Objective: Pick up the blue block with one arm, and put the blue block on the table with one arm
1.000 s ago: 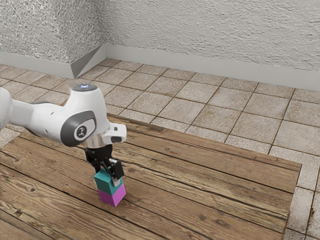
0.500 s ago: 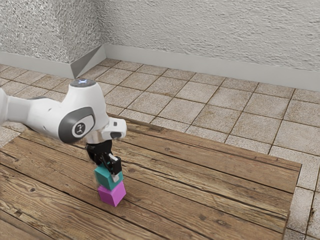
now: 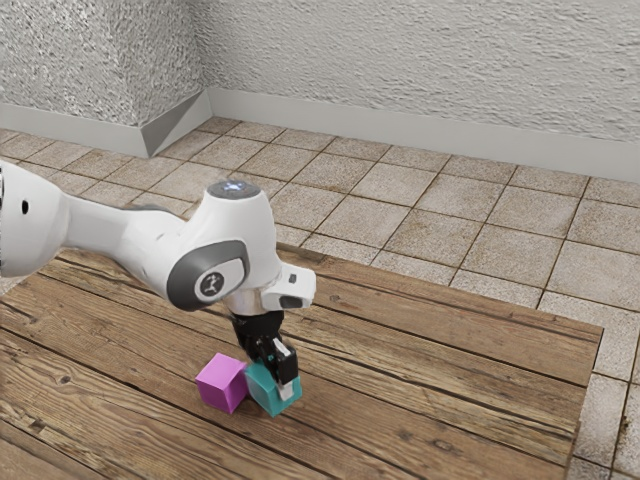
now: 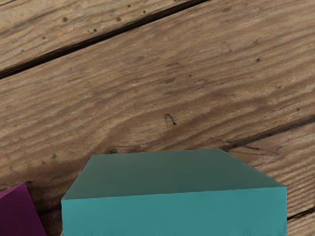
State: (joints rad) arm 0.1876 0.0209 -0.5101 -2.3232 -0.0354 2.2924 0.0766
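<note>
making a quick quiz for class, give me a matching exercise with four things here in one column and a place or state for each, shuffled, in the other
1. teal block
2. purple block
3. table
4. floor

A. laid in tiles
B. held in the gripper
C. made of planks
D. on the planks, not gripped

Pairs: 1-B, 2-D, 3-C, 4-A

In the exterior view, our gripper (image 3: 276, 386) hides a part of the blue block (image 3: 264, 394), and the picture's edge cuts our arm (image 3: 28, 222) and the table (image 3: 470, 430). In the wrist view, both the blue block and the purple block (image 4: 20, 214) are cut by the edge. Under the blue block, we cannot see.
</note>
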